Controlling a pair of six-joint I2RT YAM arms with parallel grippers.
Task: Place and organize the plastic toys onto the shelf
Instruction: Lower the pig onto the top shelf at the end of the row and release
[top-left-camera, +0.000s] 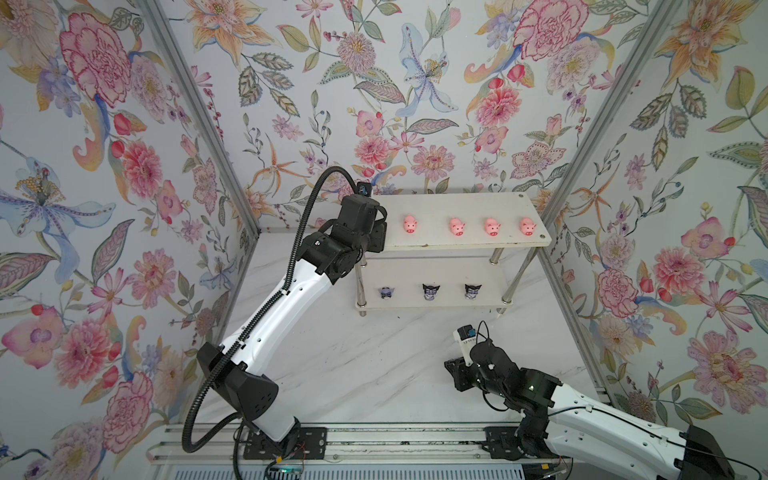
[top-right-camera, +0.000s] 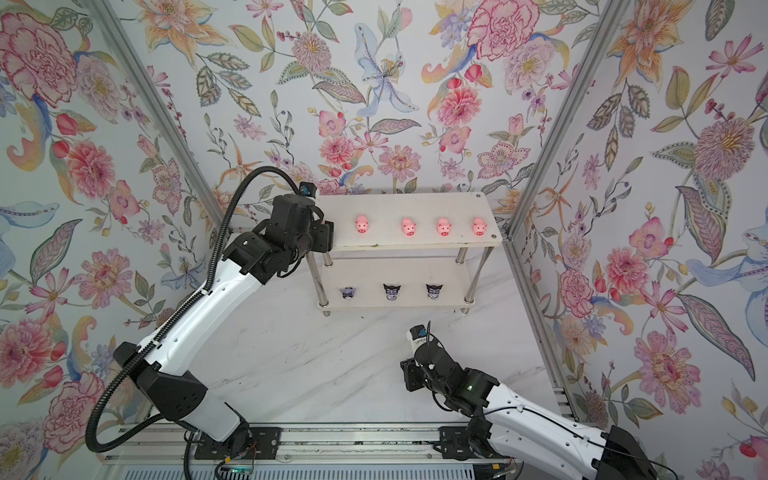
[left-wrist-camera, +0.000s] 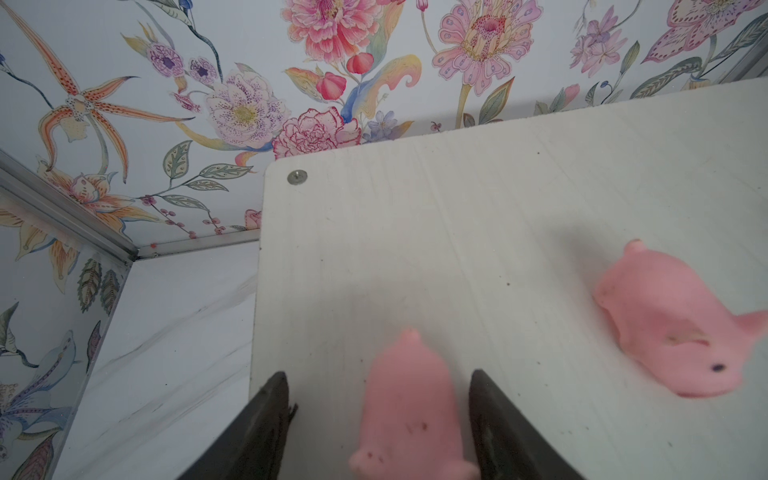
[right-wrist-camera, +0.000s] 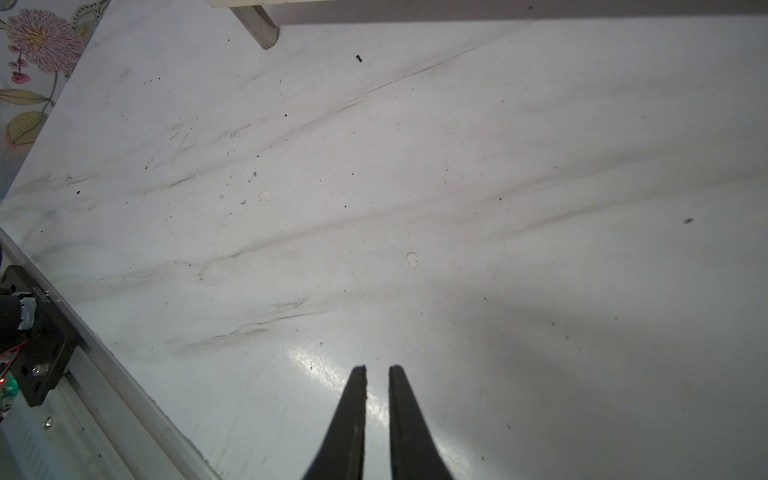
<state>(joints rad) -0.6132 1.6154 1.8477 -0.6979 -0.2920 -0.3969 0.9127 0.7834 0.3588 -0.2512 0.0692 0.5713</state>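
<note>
The white two-tier shelf (top-left-camera: 457, 205) (top-right-camera: 399, 203) stands at the back. Several pink pigs (top-left-camera: 456, 227) (top-right-camera: 409, 227) sit in a row on its top board. Three purple-and-white figurines (top-left-camera: 431, 291) (top-right-camera: 391, 292) line the lower board. My left gripper (top-left-camera: 379, 232) (top-right-camera: 326, 235) (left-wrist-camera: 378, 373) is over the top board's left end, open. In the left wrist view a pig (left-wrist-camera: 409, 407) lies on the board (left-wrist-camera: 457, 208) between the fingers with a gap on each side, and a neighbouring pig (left-wrist-camera: 673, 328) lies beside it. My right gripper (top-left-camera: 453, 374) (top-right-camera: 409, 374) (right-wrist-camera: 378, 368) is shut and empty, low over the marble tabletop.
Floral walls with aluminium corner posts (top-left-camera: 582, 166) close in the back and both sides. The shelf's chrome legs (top-left-camera: 361, 282) stand on the marble tabletop (top-left-camera: 374, 365). A metal rail (top-left-camera: 374, 436) with the arm bases runs along the front edge.
</note>
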